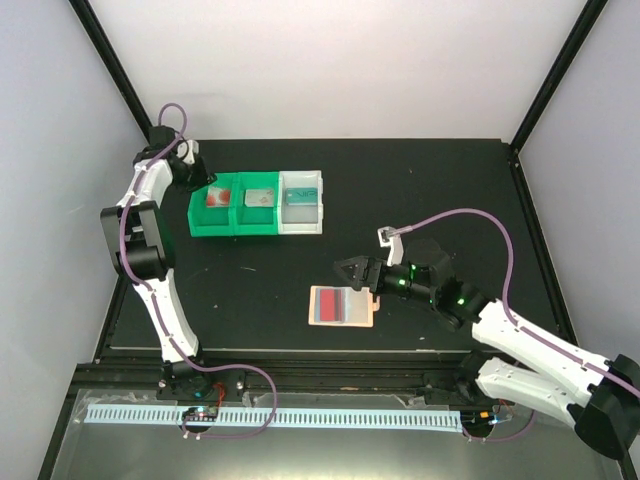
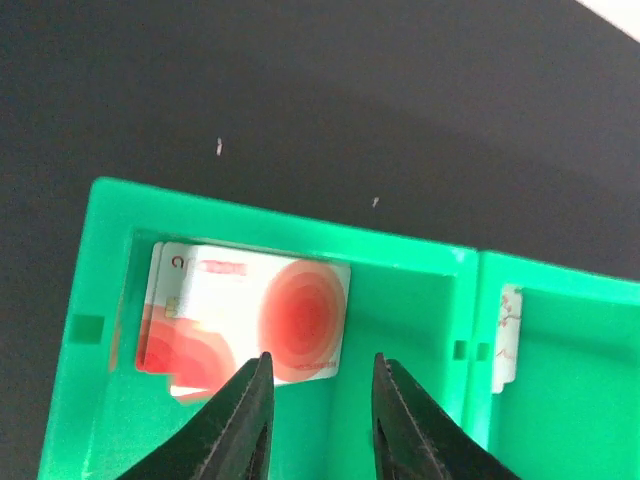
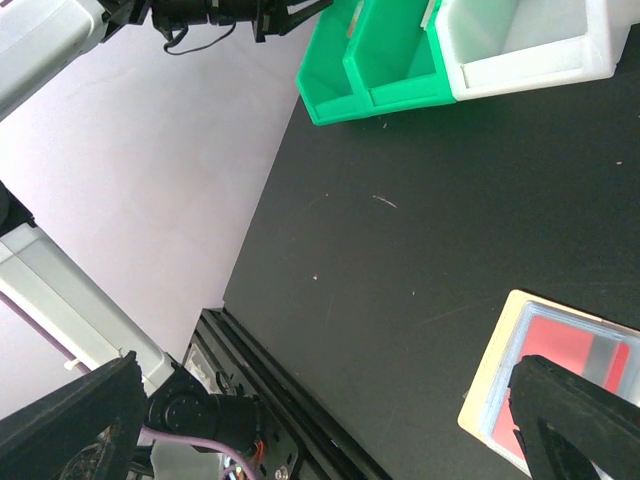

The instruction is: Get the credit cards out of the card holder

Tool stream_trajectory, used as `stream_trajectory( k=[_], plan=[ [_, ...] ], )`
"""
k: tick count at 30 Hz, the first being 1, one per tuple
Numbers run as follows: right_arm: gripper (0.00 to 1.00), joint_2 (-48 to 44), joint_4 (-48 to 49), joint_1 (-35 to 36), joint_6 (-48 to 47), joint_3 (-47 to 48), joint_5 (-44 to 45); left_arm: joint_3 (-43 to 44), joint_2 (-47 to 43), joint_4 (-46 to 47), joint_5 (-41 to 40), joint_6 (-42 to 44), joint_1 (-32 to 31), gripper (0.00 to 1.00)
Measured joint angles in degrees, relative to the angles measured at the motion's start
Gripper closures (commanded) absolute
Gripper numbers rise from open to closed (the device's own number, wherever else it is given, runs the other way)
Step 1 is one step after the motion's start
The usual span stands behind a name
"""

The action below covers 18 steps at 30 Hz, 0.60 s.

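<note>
The card holder (image 1: pixel 364 308) lies open on the black table, a tan wallet with a red-pink card (image 1: pixel 327 304) and a grey-blue one (image 1: pixel 346 304) in its pockets. My right gripper (image 1: pixel 352 271) hovers just behind it, open and empty. In the right wrist view its gripper (image 3: pixel 325 366) gapes wide, with the card holder (image 3: pixel 493 372) and the red-pink card (image 3: pixel 560 348) by the right finger. My left gripper (image 1: pixel 205 186) is over the left green bin. There its jaws (image 2: pixel 320 375) stand apart with nothing between them, above a red and white card (image 2: pixel 250 315) lying in the bin.
Two green bins (image 1: pixel 232 222) and a white bin (image 1: pixel 302 222) stand in a row at the back left. A grey card (image 1: pixel 258 197) lies in the middle bin and a teal one (image 1: pixel 301 198) in the white bin. The neighbouring bin (image 2: pixel 560 400) shows a card edge (image 2: pixel 508 335).
</note>
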Motion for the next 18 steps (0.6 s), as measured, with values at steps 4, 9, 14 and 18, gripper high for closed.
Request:
stream_trajectory(
  k=[4, 9, 14, 18],
  plan=[
    [0.0, -1.4, -0.31, 0.0, 0.09, -0.72, 0.57, 2.69, 0.0, -0.72, -0.02, -0.28, -0.11, 0.56],
    [0.0, -2.54, -0.94, 0.0, 0.31, -0.72, 1.42, 6.58, 0.02, -1.7, 0.66, -1.44, -0.13, 0.44],
    [0.0, -2.73, -2.38, 0.0, 0.87, -0.72, 2.08, 7.65, 0.0, -2.36, 1.7, -2.8, -0.13, 0.27],
    [0.0, -2.84, -3.65, 0.0, 0.87, -0.74, 2.62, 6.56, -1.11, -3.5, 3.78, -3.78, -0.13, 0.02]
  ],
)
